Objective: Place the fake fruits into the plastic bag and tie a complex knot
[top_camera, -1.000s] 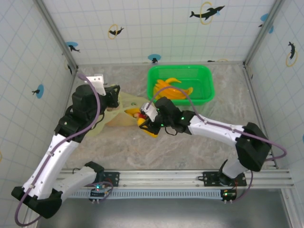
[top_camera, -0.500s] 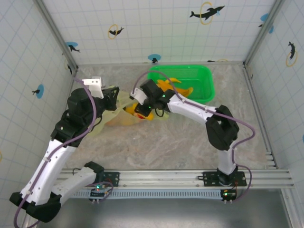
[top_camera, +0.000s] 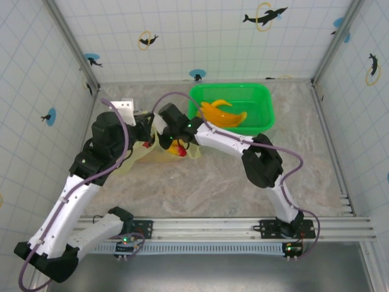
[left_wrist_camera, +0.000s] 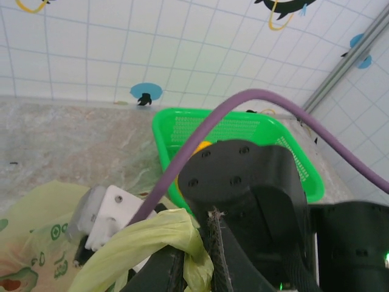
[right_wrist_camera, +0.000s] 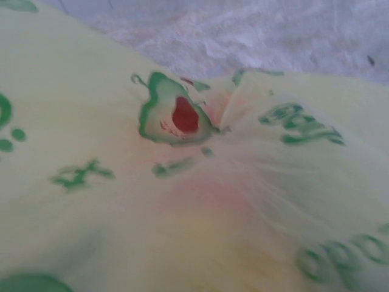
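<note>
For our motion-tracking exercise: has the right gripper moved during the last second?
Yes. The right gripper has shifted left and toward the back wall, ending past the near-left corner of the green basket, over the plastic bag.

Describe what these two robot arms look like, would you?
The left arm and the right arm match: white tubular links between chunky black joint housings. A thick purple cable loops loosely along the outside of each. The left one also carries a small white bracket near its wrist.

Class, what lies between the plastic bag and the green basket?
In the top external view, the right arm crosses the gap between plastic bag and green basket.
</note>
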Available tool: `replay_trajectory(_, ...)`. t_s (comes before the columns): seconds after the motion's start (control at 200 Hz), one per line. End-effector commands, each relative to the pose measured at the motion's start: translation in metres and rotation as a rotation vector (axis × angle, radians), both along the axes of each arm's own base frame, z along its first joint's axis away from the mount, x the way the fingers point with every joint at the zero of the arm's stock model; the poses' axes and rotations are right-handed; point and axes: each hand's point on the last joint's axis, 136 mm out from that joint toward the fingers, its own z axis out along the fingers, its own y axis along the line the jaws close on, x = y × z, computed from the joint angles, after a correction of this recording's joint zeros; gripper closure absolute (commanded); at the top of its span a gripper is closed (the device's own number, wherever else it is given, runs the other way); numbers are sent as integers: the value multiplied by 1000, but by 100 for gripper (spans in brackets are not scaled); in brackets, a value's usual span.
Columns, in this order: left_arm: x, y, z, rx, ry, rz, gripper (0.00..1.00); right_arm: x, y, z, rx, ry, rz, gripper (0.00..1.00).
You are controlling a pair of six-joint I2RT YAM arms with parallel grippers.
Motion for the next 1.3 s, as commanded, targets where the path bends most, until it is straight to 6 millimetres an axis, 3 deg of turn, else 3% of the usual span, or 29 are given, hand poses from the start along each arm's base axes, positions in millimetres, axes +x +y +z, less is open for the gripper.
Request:
replay_trajectory(0.0,1,0,16,-27,-29,13,85,18,-5,34,126,-80,-127,3)
replay_trajectory(0.175,2,6,14,-9,-31,45,85,8,-45,87,324,-225,-239,0)
replay_trajectory(0.36,2,8,16,-6,-36,56,86,-21,-75,140,515,-119,-136,3)
replay_trajectory(0.435,2,10,18,-5,-39,60,86,-31,-93,145,534,-138,-144,7)
replay_trajectory(0.5,2,11,18,-2,-39,65,86,-34,-107,138,502,-140,-168,10)
replay_trajectory(0.626,1,10,16,-3,-35,59,86,-26,-140,99,366,-135,-289,14)
replay_trajectory(0.716,1,9,15,-4,-32,56,86,-21,-170,71,277,-171,-384,11)
replay_trajectory(0.791,1,9,16,-7,-33,56,86,-29,-193,45,227,-195,-412,0)
replay_trajectory(0.996,2,9,19,-9,-36,56,86,-39,-228,-13,150,-202,-471,0)
replay_trajectory(1.066,3,7,18,-8,-32,52,86,-36,-233,-18,164,-195,-501,8)
replay_trajectory(1.141,4,7,16,-4,-28,52,86,-31,-231,-22,183,-149,-494,24)
replay_trajectory(1.291,5,6,13,-3,-22,52,86,-32,-215,-15,232,-90,-405,51)
